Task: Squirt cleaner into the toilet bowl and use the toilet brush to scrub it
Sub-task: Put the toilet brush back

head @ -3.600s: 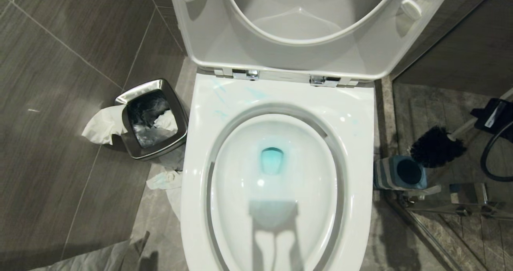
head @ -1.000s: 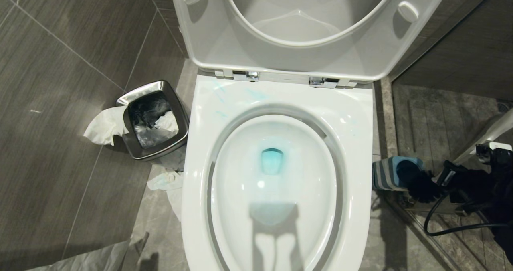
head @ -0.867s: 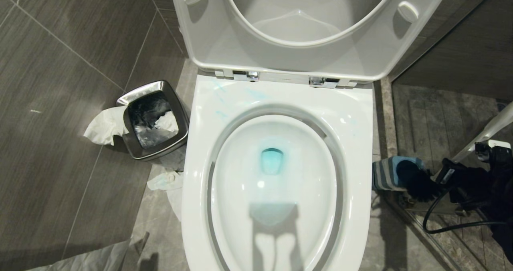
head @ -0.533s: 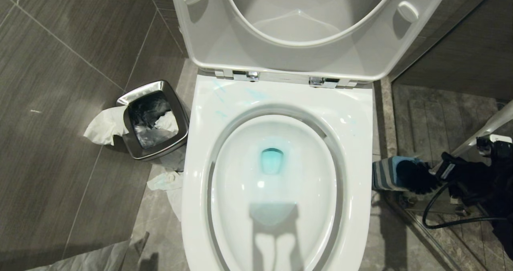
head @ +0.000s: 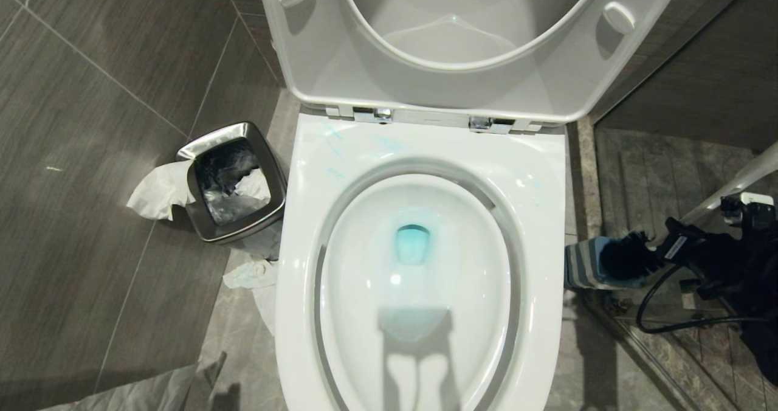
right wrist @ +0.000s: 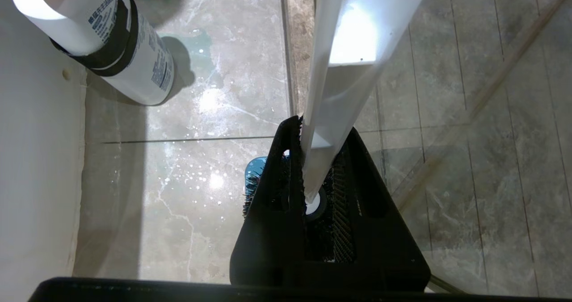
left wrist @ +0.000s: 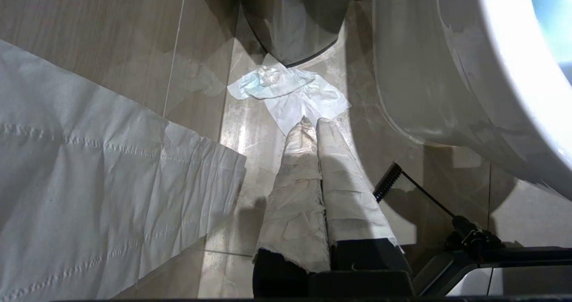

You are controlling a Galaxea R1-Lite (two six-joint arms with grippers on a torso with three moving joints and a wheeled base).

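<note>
While the toilet bowl (head: pixel 419 265) sits unchanged with blue cleaner pooled at its drain, the head view shows the toilet brush (head: pixel 626 259) now lowered to its striped holder (head: pixel 583 265) on the right, carried by the right tool (head: pixel 671 247). The scrubbing looks finished.

In the left wrist view, the left tool (left wrist: pixel 313 127) hangs pressed together over floor tissue (left wrist: pixel 290 92).

In the right wrist view, that tool pinches the brush handle; the cleaner (right wrist: pixel 107 38) stands nearby.

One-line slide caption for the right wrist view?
Right hand shut on the slim white toilet brush handle, black bristles over the blue holder, cleaner bottle standing nearby.
</note>
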